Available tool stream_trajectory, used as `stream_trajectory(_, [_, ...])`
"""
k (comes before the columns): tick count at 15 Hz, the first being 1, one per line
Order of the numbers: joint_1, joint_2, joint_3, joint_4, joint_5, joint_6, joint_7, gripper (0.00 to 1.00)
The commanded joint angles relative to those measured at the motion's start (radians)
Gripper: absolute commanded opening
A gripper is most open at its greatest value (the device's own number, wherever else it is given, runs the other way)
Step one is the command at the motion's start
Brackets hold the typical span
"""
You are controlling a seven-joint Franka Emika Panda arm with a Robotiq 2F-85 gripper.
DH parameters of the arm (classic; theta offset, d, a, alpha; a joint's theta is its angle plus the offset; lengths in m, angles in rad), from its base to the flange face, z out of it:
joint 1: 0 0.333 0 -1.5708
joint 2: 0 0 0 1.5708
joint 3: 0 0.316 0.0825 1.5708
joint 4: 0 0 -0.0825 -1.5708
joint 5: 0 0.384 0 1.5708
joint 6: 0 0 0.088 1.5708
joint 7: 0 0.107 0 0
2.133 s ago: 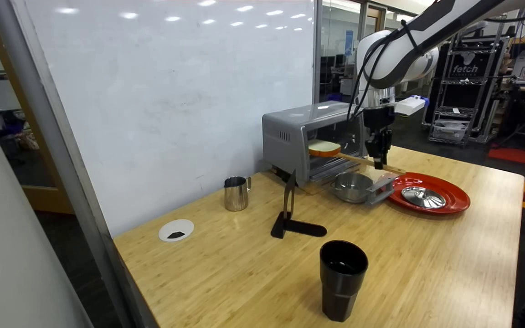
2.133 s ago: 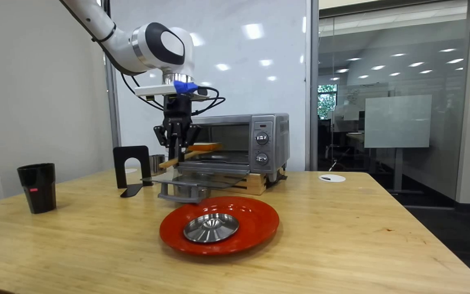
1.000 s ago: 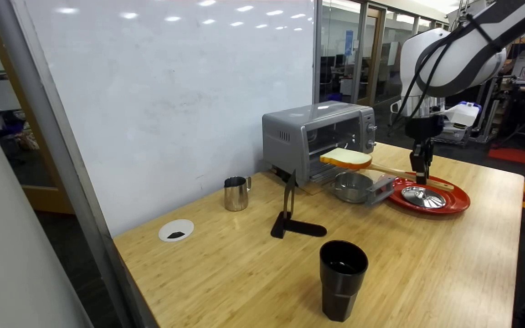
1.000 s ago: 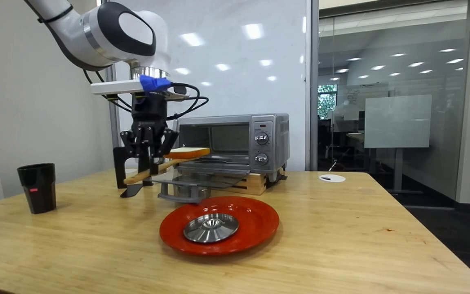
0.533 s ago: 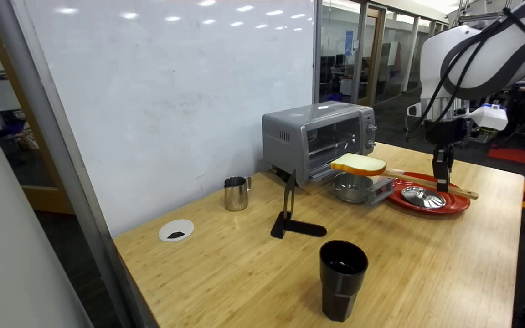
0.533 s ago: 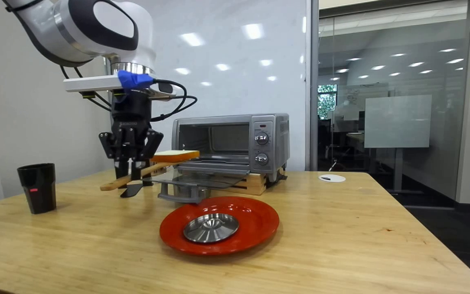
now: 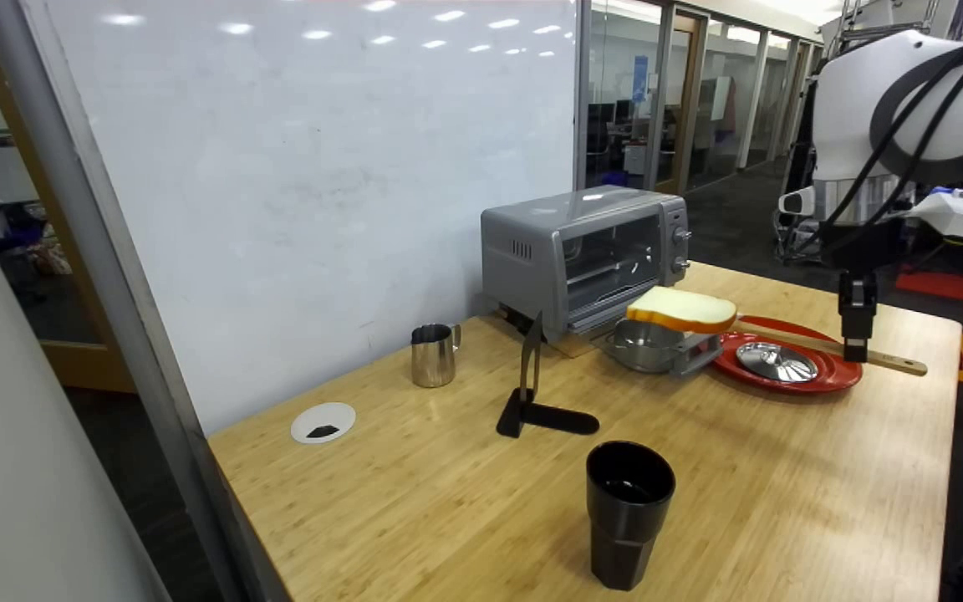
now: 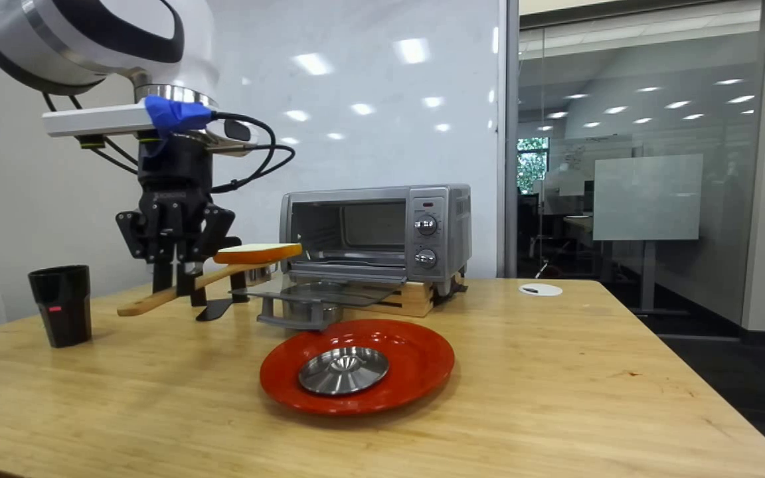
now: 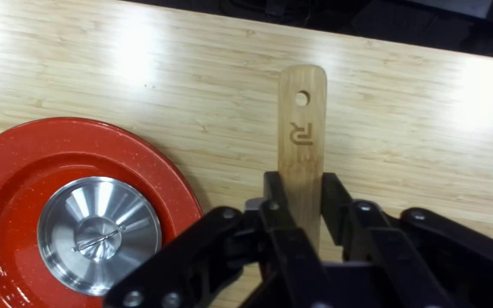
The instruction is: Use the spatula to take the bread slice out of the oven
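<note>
My gripper (image 7: 856, 351) is shut on the handle of the wooden spatula (image 9: 302, 115) and holds it above the table. In the wrist view both fingers press the sides of the handle. The gripper also shows in an exterior view (image 8: 174, 282). The bread slice (image 7: 682, 309) lies flat on the spatula's far end and hides its head. It is outside the oven (image 7: 523, 259), in front of the opening, above the lowered door. It shows at the oven's near left in an exterior view (image 8: 259, 252) and is out of the wrist view. The oven's glass door (image 8: 336, 292) is open.
A red plate (image 8: 416, 385) with a steel lid (image 8: 342, 370) is on the table near the door. A steel pot (image 7: 644, 347) stands by the door handle (image 7: 699, 351). A black bookend (image 7: 561, 418), a black cup (image 7: 628, 502) and a steel pitcher (image 7: 434, 355) stand farther off.
The gripper has drawn the spatula away from the oven, toward the table's outer edge. The bread slice has moved with it from inside the oven to outside. The grip is kept.
</note>
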Motion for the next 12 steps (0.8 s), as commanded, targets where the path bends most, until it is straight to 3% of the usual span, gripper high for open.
stream_trajectory(1, [0.018, -0.11, -0.01, -0.102, -0.022, 0.035, -0.041, 0.07])
stream_trajectory(7, [0.063, -0.215, -0.003, -0.205, -0.035, 0.031, -0.089, 0.07])
stream_trajectory(12, [0.116, -0.23, 0.008, -0.23, -0.053, 0.029, -0.135, 0.07])
